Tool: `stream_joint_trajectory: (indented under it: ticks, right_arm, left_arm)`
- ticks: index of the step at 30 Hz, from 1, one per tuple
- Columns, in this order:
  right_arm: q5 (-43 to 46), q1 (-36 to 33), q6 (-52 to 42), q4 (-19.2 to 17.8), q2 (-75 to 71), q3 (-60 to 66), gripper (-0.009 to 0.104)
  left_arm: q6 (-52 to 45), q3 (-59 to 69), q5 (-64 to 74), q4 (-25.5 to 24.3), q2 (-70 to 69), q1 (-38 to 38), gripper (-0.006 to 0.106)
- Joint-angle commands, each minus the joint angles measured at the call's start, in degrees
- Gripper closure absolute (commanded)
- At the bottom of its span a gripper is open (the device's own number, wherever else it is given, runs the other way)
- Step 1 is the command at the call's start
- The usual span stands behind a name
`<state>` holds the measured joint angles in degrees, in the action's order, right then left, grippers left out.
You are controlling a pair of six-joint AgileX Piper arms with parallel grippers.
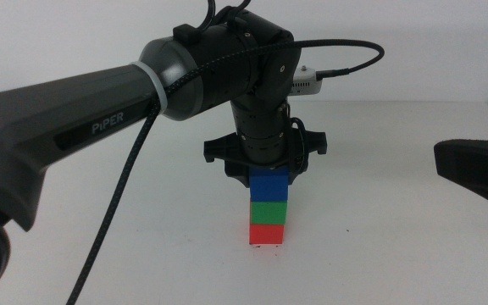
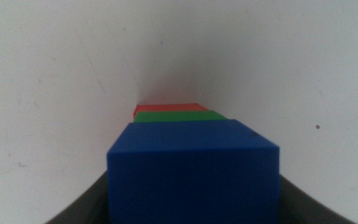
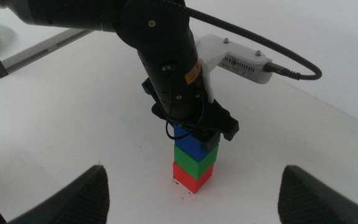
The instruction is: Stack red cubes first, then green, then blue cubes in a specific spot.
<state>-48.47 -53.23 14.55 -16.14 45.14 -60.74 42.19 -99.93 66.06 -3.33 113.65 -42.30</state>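
The red cube [image 1: 267,233], the green cube [image 1: 268,210] and the blue cube [image 1: 269,185] stand as one upright stack on the white tabletop, red at the bottom and blue on top. My left gripper [image 1: 269,172] points straight down over the stack, with its jaws against the sides of the blue cube [image 2: 193,174]. The left wrist view shows the green cube [image 2: 179,116] and the red cube [image 2: 169,107] beneath it. A tiny black speck [image 2: 317,127] marks the table beside the stack. My right gripper [image 3: 194,186] is open and empty, well back from the stack [image 3: 193,163].
The left arm's link [image 1: 66,127] crosses the left half of the middle view, with a braided cable [image 1: 117,212] hanging from it. The right arm [image 1: 477,169] sits at the right edge. The table's back edge [image 1: 413,102] runs behind the stack.
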Motion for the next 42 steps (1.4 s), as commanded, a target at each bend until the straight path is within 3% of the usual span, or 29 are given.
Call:
stream_joint_trajectory:
  ticks: [1, 7, 8, 9, 12, 13, 18, 22, 29, 34, 38, 42]
  right_arm:
    - [0.5, 0.1, -0.4, -0.2, -0.2, 0.2, 0.002]
    - [0.5, 0.1, -0.4, -0.2, -0.2, 0.2, 0.002]
    - [0.5, 0.1, -0.4, -0.2, -0.2, 0.2, 0.002]
    - [0.5, 0.1, 0.0, -0.2, -0.2, 0.2, 0.002]
    - [0.5, 0.1, 0.0, -0.2, -0.2, 0.2, 0.002]
    - [0.5, 0.1, 0.0, -0.2, -0.2, 0.2, 0.002]
    - [0.5, 0.1, 0.0, -0.2, -0.2, 0.2, 0.002]
    - [0.5, 0.1, 0.0, -0.2, -0.2, 0.2, 0.002]
    - [0.5, 0.1, 0.0, -0.2, -0.2, 0.2, 0.002]
    - [0.5, 0.1, 0.0, -0.2, -0.2, 0.2, 0.002]
    - [0.5, 0.1, 0.0, -0.2, -0.2, 0.2, 0.002]
    - [0.5, 0.1, 0.0, -0.2, -0.2, 0.2, 0.002]
  left_arm:
    - [0.0, 0.0, -0.5, 0.4, 0.1, 0.0, 0.098]
    - [-1.7, 0.0, 0.2, 0.2, 0.1, 0.0, 0.064]
    - [-1.7, 0.0, 0.2, -0.1, 0.1, 0.0, 0.055]
    - [-3.4, -0.1, 0.2, -1.1, 0.1, 0.0, 0.039]
    - [-7.7, -0.3, -0.5, -1.4, 0.0, 0.0, 0.011]
    - [-7.8, -0.4, -0.4, -1.4, -0.3, 0.1, 0.007]
    - [-8.2, -0.7, 0.3, -1.8, -4.7, 0.1, 0.007]
    - [-9.4, -0.7, 3.1, -4.8, -12.0, 0.1, 0.007]
    - [-14.4, 4.5, 3.9, -14.2, -28.7, 1.3, 0.007]
    - [-18.3, 14.6, 3.9, -14.1, -41.6, 8.4, 0.007]
    - [-27.8, 24.3, -1.6, -13.2, -53.0, 15.1, 0.007]
    - [-40.8, 35.0, -13.8, -1.5, -66.0, 28.6, 0.007]
